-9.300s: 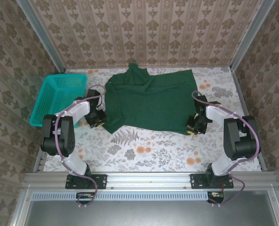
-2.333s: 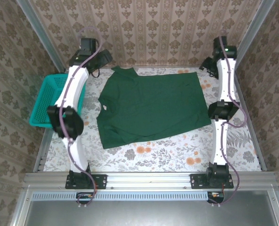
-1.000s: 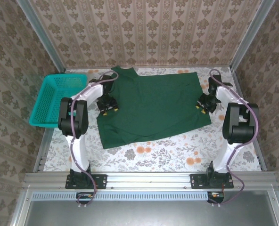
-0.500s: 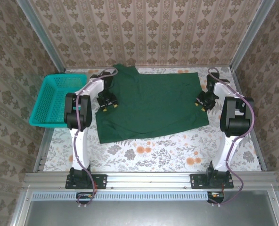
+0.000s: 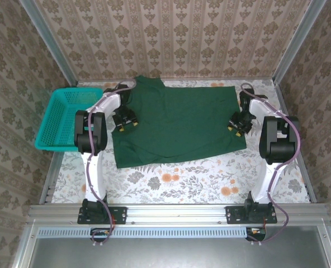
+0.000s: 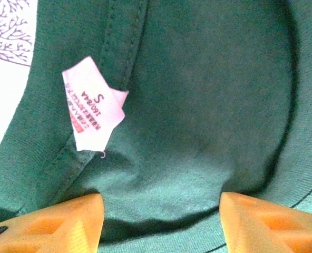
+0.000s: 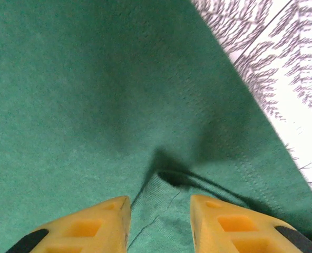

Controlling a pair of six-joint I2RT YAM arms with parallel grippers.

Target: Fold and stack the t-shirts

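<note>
A dark green t-shirt [image 5: 179, 123] lies spread flat across the far half of the table, neck to the left. My left gripper [image 5: 125, 124] rests on its collar area, open, with wide-set orange fingers [image 6: 56, 224] either side of smooth cloth [image 6: 198, 105] below a pink size tag [image 6: 93, 113]. My right gripper [image 5: 234, 127] sits on the shirt's right edge near the hem. It is open, the jaws partly drawn in, and a small raised pucker of cloth [image 7: 164, 182] stands between its yellow fingers [image 7: 93, 226].
A teal mesh basket [image 5: 65, 117] stands at the table's left edge, beside the left arm. The floral tablecloth [image 5: 188, 181] lies bare in front of the shirt and shows past the hem [image 7: 293, 79]. Patterned walls close in the back and sides.
Both arms came down from the far corners onto the shirt. Over the last second the shirt's near edge slid slightly back and left, and the right gripper shifted inward.
</note>
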